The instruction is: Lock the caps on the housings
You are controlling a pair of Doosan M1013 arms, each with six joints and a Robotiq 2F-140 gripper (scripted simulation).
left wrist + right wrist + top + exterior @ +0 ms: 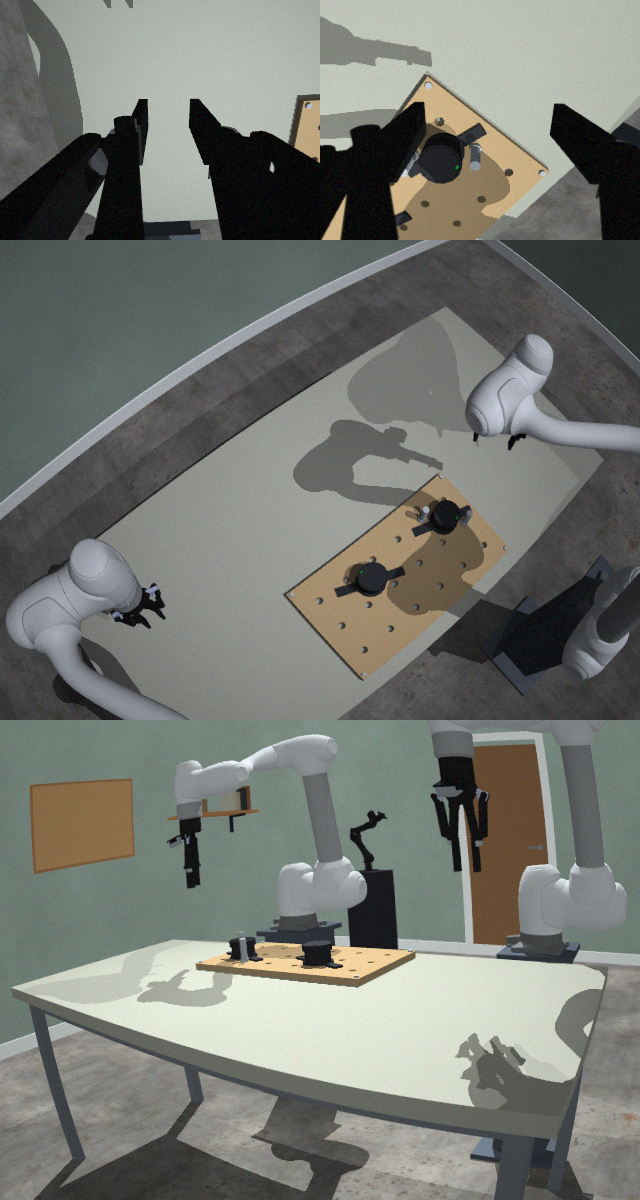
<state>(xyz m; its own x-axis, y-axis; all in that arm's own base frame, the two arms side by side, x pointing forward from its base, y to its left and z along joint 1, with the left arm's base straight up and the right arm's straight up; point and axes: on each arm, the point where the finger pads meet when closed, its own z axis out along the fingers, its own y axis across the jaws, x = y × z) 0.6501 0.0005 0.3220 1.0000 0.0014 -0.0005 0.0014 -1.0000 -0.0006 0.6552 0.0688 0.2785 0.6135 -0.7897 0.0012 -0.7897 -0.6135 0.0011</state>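
1. Tan, perforated board (364, 624) (289, 970) (309, 130) (520, 182): lies flat on the table (232, 529) (361, 1030) (170, 60) (530, 60), near the long edge on the side of the arm bases and towards the short edge at the right arm's end.
2. First housing (445, 517) (236, 948) (441, 162): upright on the board, at the end nearer that short edge. Black round cap fitted, green mark on top. One grey post (424, 513) (243, 948) and a second grey post (466, 517) (475, 157) flank it.
3. Second housing (371, 579) (316, 953) (403, 218): upright, farther from that short edge. Cap fitted, green mark visible from above, dark bars projecting on opposite sides.
4. Right gripper (493, 442) (192, 884) (488, 112): raised above the table; fingers wide apart, nothing gripped. The exterior view shows them overlapping.
5. Left gripper (156, 621) (466, 869) (169, 105): raised, well apart from the board, towards the opposite short edge. Fingers partly open, holding nothing.
6. Cap locking: the caps appear seated, though at this distance I cannot fairly confirm either is at its stop.
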